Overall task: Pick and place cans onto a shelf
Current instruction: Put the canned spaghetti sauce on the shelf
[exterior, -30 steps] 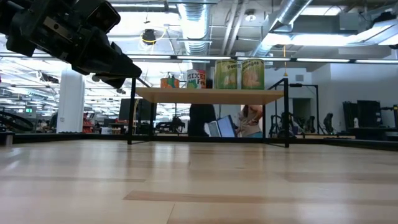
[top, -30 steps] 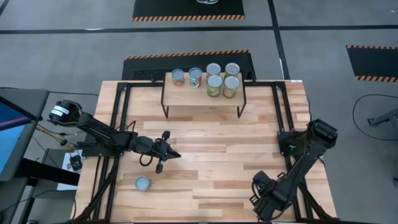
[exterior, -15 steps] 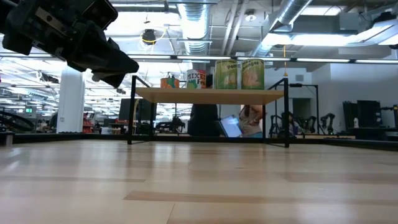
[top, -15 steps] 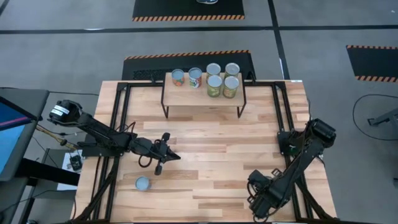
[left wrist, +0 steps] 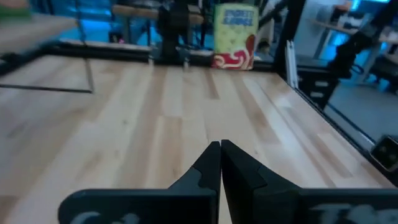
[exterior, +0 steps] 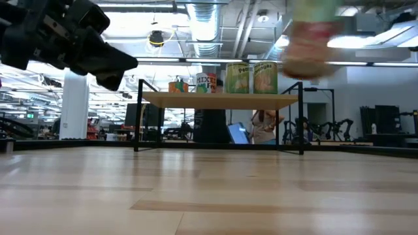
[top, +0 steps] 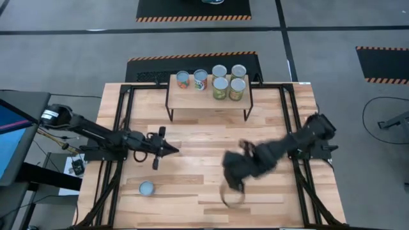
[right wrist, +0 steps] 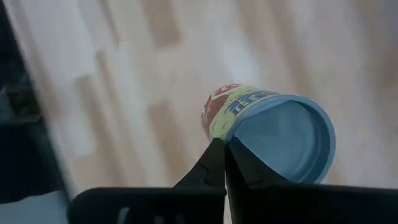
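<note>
While the right gripper (top: 233, 174) reaches over mid-table in the high view, smeared, the shelf (top: 192, 101) stands well beyond its fingers with six shelved cans (top: 220, 87) on top. A lone can (top: 146, 188) sits on the tabletop behind and to one side of the left gripper (top: 156, 152), apart from its fingers.

Low view: a blurred can (exterior: 307, 39) hangs clear above the boards, roughly at shelf-top height.

Left wrist view: fingers together, nothing between them.

Right wrist view: fingers together, with the blurred can (right wrist: 273, 124) just past the tips, lid turned toward them, its rim pinched between them.

Risk: only the rim is gripped, so this can may drop, roll off, or strike the shelved cans.
</note>
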### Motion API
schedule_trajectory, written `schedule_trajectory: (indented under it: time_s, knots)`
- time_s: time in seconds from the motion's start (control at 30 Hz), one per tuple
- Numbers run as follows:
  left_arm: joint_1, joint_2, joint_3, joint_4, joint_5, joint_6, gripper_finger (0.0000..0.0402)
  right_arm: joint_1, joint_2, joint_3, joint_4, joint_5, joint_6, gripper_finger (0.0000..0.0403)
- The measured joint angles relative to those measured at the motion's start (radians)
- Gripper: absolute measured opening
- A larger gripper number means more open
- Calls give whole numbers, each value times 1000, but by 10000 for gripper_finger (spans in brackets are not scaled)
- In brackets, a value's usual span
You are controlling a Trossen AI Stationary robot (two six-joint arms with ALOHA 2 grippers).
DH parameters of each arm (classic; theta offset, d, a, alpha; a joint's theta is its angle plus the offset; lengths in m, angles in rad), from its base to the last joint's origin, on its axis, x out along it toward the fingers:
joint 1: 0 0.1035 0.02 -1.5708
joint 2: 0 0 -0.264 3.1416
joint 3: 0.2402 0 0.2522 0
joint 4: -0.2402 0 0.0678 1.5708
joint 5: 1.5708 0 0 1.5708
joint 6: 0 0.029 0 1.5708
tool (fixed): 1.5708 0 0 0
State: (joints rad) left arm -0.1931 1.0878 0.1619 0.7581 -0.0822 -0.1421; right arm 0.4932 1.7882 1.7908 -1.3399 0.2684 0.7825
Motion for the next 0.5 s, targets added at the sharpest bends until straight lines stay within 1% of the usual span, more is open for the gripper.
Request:
schedule_trajectory:
  time_s: [0.1,0.2,0.23,0.3,0.37,0.5]
  knots:
    - [35,-83,-8,-64,0,24,0,-143,0,65,36,26,-269,8]
    - [70,-151,-8,-129,0,53,0,-289,0,107,142,49,-543,9]
    - [83,-164,-8,-136,0,57,0,-340,0,119,185,40,-634,10]
    - [107,-182,-8,-150,0,65,0,-436,0,141,274,-1,-796,9]
    - [132,-188,-8,-152,6,75,0,-524,0,148,359,-59,-925,7]
    - [184,-187,-8,-159,26,80,0,-661,0,148,418,-141,-1076,5]
